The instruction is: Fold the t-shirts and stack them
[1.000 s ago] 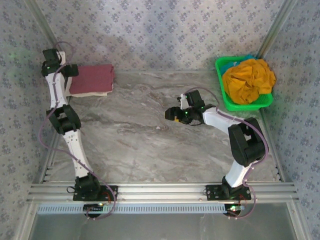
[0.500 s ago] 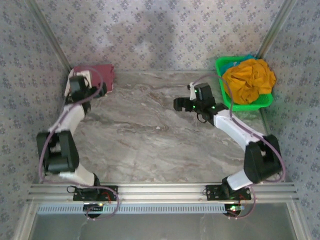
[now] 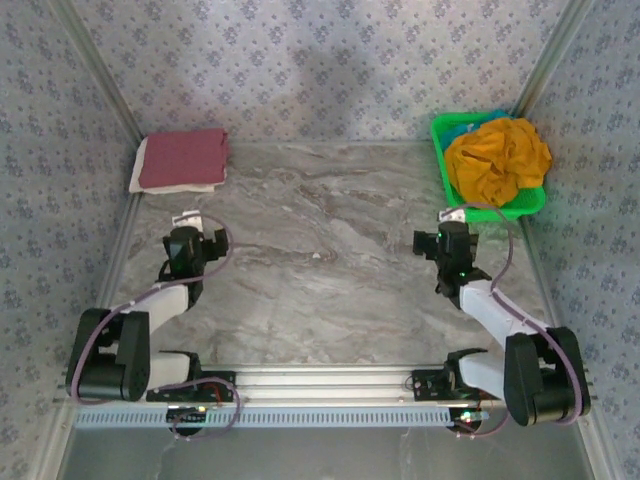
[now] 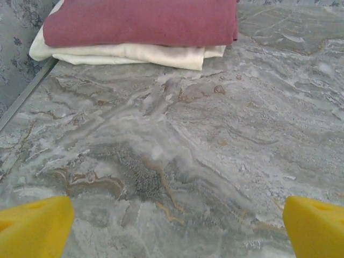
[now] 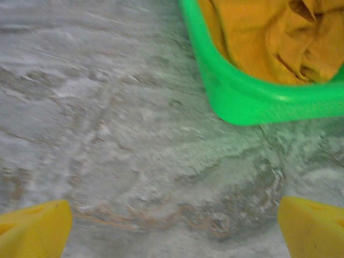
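A folded maroon t-shirt lies on top of a folded cream-white t-shirt at the table's far left corner. The mustard-orange t-shirt sits crumpled in the green basket. My left gripper hovers open over bare marble, well short of the stack. My right gripper is open too, low over the table just in front of the basket's near corner. Nothing is between either pair of yellow fingers.
The bright green plastic basket stands at the far right against the wall. Patterned walls close in the table on the left, back and right. The marble tabletop stretches between the two arms. An aluminium rail runs along the near edge.
Both arms have drawn back toward their bases. The left gripper left the folded stack and came down the left side; the right gripper swung from mid-table to in front of the basket.
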`<state>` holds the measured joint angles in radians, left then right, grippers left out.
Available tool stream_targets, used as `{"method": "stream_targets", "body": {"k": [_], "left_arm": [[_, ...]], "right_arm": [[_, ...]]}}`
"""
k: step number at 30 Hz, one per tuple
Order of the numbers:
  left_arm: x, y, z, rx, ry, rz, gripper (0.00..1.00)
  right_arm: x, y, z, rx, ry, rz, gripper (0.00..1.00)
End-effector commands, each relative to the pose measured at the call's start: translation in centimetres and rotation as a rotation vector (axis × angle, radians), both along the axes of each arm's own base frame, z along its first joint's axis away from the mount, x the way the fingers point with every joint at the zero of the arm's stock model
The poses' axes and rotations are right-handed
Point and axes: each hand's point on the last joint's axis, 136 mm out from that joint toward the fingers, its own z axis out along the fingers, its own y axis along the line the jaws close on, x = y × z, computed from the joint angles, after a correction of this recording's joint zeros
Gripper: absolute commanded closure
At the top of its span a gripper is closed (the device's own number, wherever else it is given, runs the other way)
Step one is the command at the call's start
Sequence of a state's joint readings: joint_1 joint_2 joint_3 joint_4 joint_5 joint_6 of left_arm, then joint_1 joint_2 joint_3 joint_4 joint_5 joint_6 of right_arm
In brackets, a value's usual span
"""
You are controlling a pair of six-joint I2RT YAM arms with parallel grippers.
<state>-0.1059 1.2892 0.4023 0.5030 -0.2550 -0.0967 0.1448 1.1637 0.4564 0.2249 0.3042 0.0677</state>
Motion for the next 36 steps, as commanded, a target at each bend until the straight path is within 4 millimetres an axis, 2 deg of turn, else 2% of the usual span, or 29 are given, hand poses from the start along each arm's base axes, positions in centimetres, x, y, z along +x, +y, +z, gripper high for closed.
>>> {"method": "stream_targets", "body": {"k": [1,4,8,11,15,17,20,23,25,36], "left_arm": [[1.5,-0.4,0.5,0.021,-0.021,-0.03,0.0],[2.0,-0.4,0.4,0.051,-0.011,-0.043,0.0],[1.4,-1.2,1.1,0.068,-0.081,-0.107,0.01],[1.2,-1.1,1.5,0.076,-0.158,-0.141,0.0],[2.2,0.2,0.1,0.007,-0.125,-0.12,0.0],[1.8,-0.2,-0.8,0.008,-0.146,-0.146,0.0],[1.5,-0.8,-1.0,0.02,-0.158,-0.173,0.0],[3.2,0.3,-1.8,-0.007,-0.059,-0.127,0.0],[3.2,1.4,-1.7,-0.06,-0.077,-0.094,0.0],[3.3,1.0,-1.8,-0.022,-0.065,-0.087,0.0]], "right_arm": [[1.4,-2.1,1.0,-0.017,-0.112,-0.036,0.0],[1.9,-2.2,-0.3,0.01,-0.149,0.019,0.0],[2.9,-0.7,0.2,0.017,-0.198,0.129,0.0],[3.2,-0.7,-0.9,0.033,-0.218,0.143,0.0],[4.2,0.1,-2.5,0.057,-0.165,0.21,0.0],[4.0,-0.1,-2.7,0.059,-0.184,0.197,0.0],[3.8,-0.1,-2.6,0.049,-0.192,0.194,0.0],[4.7,-1.3,-3.0,0.075,-0.142,0.133,0.0],[4.7,-1.5,-3.0,0.084,-0.146,0.13,0.0],[4.7,-1.3,-3.0,0.067,-0.141,0.13,0.0]]}}
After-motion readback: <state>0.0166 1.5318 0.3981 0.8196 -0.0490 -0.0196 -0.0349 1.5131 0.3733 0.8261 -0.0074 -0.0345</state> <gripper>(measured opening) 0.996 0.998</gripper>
